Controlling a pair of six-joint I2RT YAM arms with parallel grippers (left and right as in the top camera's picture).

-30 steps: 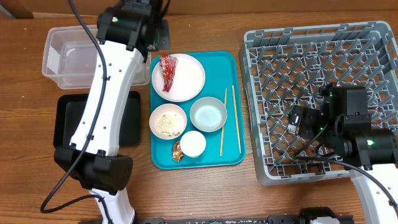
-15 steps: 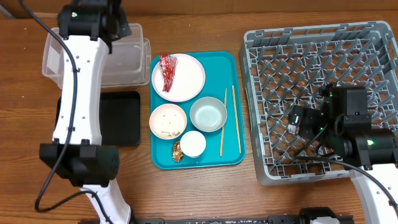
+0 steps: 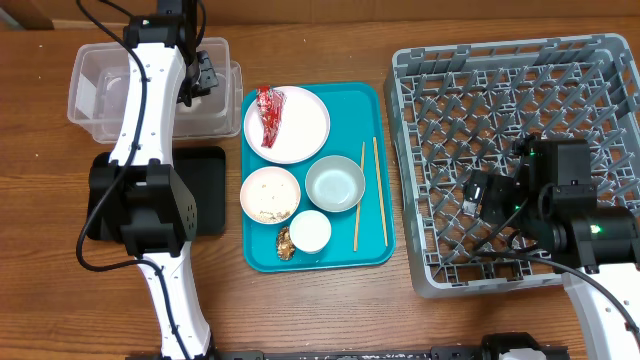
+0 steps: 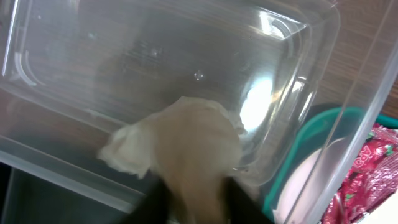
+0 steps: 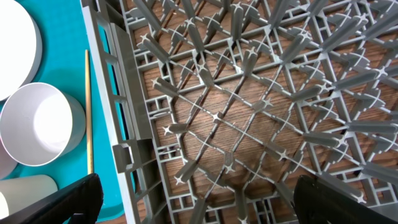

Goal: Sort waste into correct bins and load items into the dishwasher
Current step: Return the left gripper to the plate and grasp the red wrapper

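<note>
1. Sorting the waste looks like the step in hand. At the upper left of the overhead frame the left gripper (image 4: 194, 200) hangs over the clear tub (image 3: 92, 72). Its fingers are parting to release the crumpled white napkin (image 4: 180, 146), a soft, creased wad above the tub's glossy see-through floor. The next move, I judge, calls for moving to the red wrapper once the wad drops inside the walls.
2. Just below the tub lies the black tray (image 3: 207, 190), shallow, matte and rectangular, partly hidden by the arm.
3. At centre, the teal tray (image 3: 352, 105) carries a smooth round white plate (image 3: 305, 130) with the crinkled, shiny red wrapper (image 3: 270, 115) on its left part. Below the plate sit a white bowl (image 3: 270, 194) holding grainy rice scraps, a pale bowl (image 3: 335, 184) and a small white cup (image 3: 310, 231). A brown food lump (image 3: 284, 242) touches the cup's left side.
4. Right of the bowls, two thin wooden chopsticks (image 3: 380, 195) lie nearly parallel on the teal tray.
5. At the right, the grey dish rack (image 3: 500, 90), a stiff plastic lattice of pegs, holds none of the dishes. The right gripper (image 5: 199, 202) hovers over it with fingers spread wide, holding nothing.
</note>
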